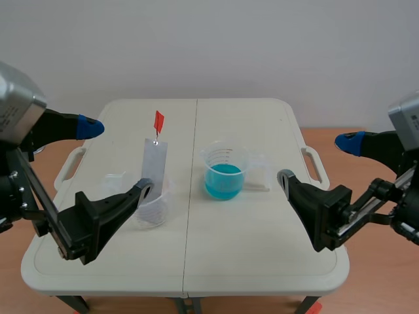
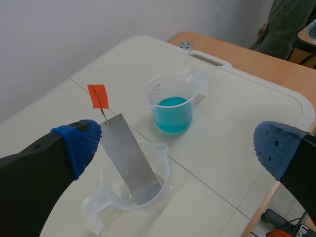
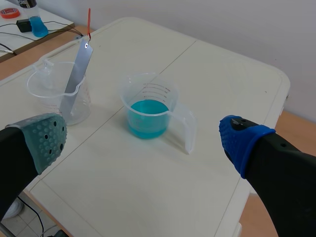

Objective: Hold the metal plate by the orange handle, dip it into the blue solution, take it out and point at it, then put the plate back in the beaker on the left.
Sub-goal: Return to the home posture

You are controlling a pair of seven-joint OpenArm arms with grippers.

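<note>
A grey metal plate [image 1: 154, 160] leans upright in the clear empty beaker [image 1: 152, 210] left of the table's centre seam, its orange handle [image 1: 158, 121] sticking up. To the right stands a clear beaker of blue solution [image 1: 224, 173]. My left gripper [image 1: 118, 159] is open, hovering around the plate without touching it. In the left wrist view the plate [image 2: 129, 158] and handle [image 2: 98, 96] sit beside one finger of the left gripper [image 2: 178, 145]. My right gripper [image 1: 316, 160] is open to the right of the blue beaker [image 3: 147, 111], holding nothing.
The white folding table [image 1: 262, 248] has carry handles at both side edges and a seam down the middle. A wooden tabletop surrounds it. Beyond the empty beaker [image 3: 44, 86], a side bench holds a bottle with blue liquid [image 3: 35, 24] and cables.
</note>
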